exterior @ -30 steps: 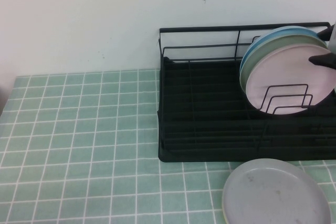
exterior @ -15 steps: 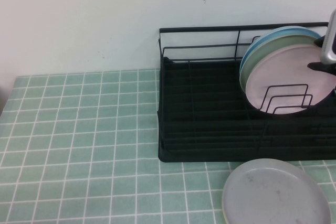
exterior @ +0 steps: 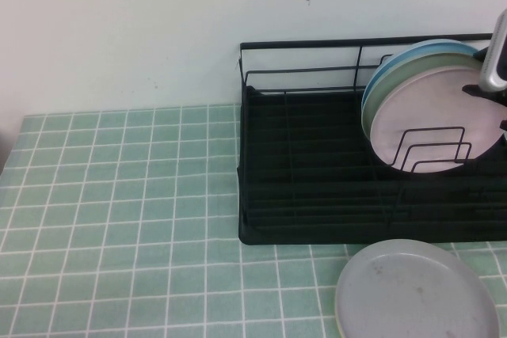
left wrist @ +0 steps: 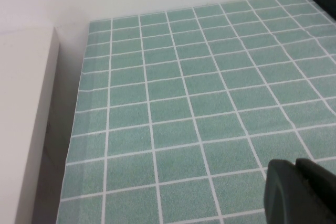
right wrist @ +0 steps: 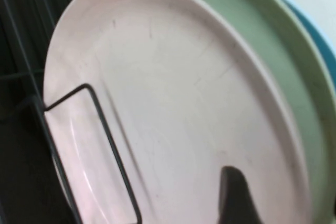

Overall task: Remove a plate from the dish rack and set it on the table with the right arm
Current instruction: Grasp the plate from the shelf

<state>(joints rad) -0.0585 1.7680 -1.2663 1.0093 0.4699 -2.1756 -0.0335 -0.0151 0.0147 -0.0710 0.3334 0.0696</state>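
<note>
The pale pink plate (exterior: 424, 116) stands on edge at the front of a stack in the right end of the black dish rack (exterior: 317, 187). It fills the right wrist view (right wrist: 173, 108), behind a wire divider. My right gripper (exterior: 485, 89) is at the plate's upper right rim, open. One black finger (right wrist: 236, 198) lies over the plate's face, and the other shows just past the rim. My left gripper (left wrist: 302, 184) is shut and empty, low over the green tiled table (left wrist: 184, 103), and is out of the high view.
A mint-green plate (exterior: 377, 96) and a light-blue plate (exterior: 420, 47) stand behind the pink one. A grey-lavender plate (exterior: 416, 294) lies flat on the table (exterior: 119, 195) in front of the rack. A white wall runs behind.
The right arm has risen a little at the plate's rim, so its silver link now shows. The plates and the rack have not moved.
</note>
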